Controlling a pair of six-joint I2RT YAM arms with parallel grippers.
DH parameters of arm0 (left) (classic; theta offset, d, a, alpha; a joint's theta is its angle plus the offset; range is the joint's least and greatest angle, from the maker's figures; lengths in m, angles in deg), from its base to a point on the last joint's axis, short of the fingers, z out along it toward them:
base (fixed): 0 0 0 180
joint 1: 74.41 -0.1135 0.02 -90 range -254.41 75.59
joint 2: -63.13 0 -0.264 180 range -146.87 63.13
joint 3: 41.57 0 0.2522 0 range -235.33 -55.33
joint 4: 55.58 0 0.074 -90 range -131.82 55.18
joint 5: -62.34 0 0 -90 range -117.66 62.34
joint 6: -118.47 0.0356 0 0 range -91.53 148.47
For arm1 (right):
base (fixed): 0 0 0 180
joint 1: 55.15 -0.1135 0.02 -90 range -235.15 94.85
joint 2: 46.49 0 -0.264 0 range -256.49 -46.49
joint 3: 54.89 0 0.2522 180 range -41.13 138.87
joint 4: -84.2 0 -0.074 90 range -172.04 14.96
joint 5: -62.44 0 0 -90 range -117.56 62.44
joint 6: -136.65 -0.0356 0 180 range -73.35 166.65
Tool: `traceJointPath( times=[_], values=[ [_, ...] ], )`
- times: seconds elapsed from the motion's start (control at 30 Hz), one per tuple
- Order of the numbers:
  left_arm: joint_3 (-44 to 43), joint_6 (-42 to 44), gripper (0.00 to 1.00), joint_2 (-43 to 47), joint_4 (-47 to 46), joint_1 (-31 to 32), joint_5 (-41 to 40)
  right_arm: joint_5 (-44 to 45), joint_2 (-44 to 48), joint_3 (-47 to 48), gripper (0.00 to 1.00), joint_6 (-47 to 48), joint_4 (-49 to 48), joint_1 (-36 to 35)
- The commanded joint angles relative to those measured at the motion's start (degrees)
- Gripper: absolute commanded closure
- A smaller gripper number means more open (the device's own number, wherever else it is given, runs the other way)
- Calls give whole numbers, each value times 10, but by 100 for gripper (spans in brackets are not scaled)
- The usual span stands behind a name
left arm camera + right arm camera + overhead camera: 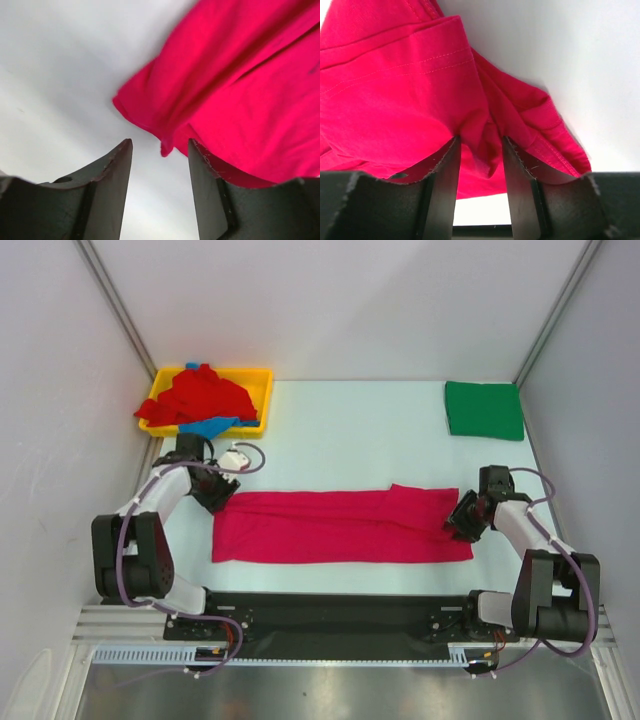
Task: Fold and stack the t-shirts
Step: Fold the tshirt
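Across the table (335,435) the magenta-pink t-shirt (340,527) runs left-right, right end between the right hand's closing fingers, left corner just ahead of the released left hand (217,494).

magenta-pink t-shirt (340,525): one plain colour, centre of frame
green t-shirt (484,409): plain, upper right
red t-shirts (200,395): plain, upper left
blue t-shirt (212,426): peeking beneath the red
tray (262,390): yellow
desk (350,430): pale whitish
left hand (160,145), right hand (481,141): black
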Motion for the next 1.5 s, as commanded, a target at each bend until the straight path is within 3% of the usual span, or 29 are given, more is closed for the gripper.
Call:
traceJointPath(
  times=[0.0, 0.07, 0.17, 0.37, 0.6, 0.7, 0.9, 1.13, 1.2, 1.47],
  values=[
    [-77, 8, 46, 30, 63, -11, 108, 17, 22, 24, 57, 11, 9, 4],
    [-95, -48, 50, 28, 41, -3, 134, 16, 27, 29, 57, 10, 7, 4],
    [-100, -97, 53, 8, 6, 64, 120, 27, 22, 41, 57, 13, 6, 5],
    [-160, -199, 50, -67, -68, 227, 139, 11, -31, 41, 60, 14, -37, 15],
    [-202, -265, 48, -153, -176, 382, 139, 6, -18, 40, 97, 18, -21, 11],
    [-213, -281, 48, -186, -210, 423, 156, 13, 11, 31, 100, 21, 2, 5],
    [-249, -334, 49, -245, -269, 475, 188, 1, 45, 0, 100, 23, 20, -2],
    [-370, -365, 59, -357, -199, 487, 203, -12, 41, 10, 100, 35, 19, 1],
    [-368, -350, 64, -361, -170, 491, 217, -12, 39, 14, 100, 38, 23, 3],
    [-292, -305, 64, -308, -172, 495, 270, -14, 42, 10, 100, 41, 16, 8]
  ],
)
